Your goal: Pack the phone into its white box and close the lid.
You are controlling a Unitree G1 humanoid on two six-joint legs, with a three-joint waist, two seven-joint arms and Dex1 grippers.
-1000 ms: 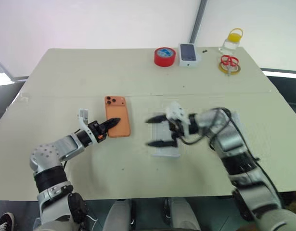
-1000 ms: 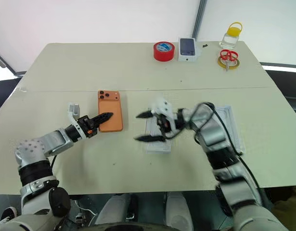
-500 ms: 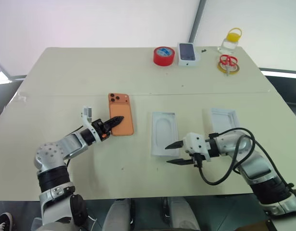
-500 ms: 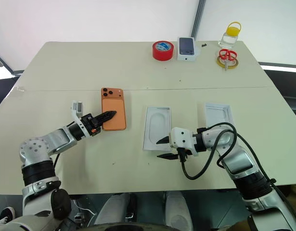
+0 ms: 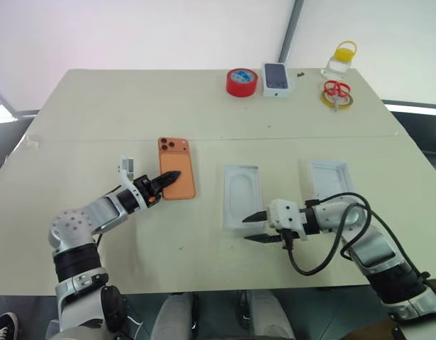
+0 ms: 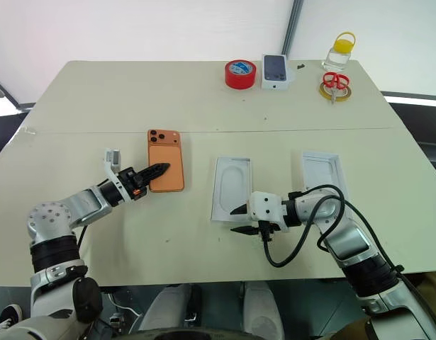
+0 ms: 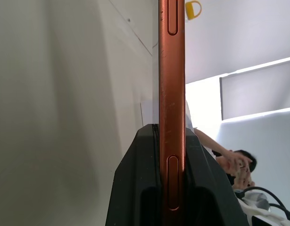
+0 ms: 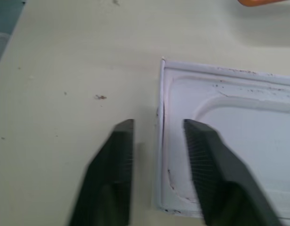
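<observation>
Beige table [image 5: 203,106], left fingers [image 5: 168,177] clamped on the orange phone's [image 5: 176,168] edge, right fingers [image 8: 201,155] parted, straddling white box half's [image 5: 241,205] edge

A pale beige tabletop [image 5: 132,106], crossed by one thin seam, stands before a plain white wall [image 5: 132,35]. A dark grey pole [image 5: 292,32] rises behind the tabletop's far edge. Dark floor [image 5: 8,142] shows beside the tabletop.

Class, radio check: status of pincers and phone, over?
Left pincer shut on phone. Right pincer open, straddling white box half's near edge. Nothing in the way.
</observation>
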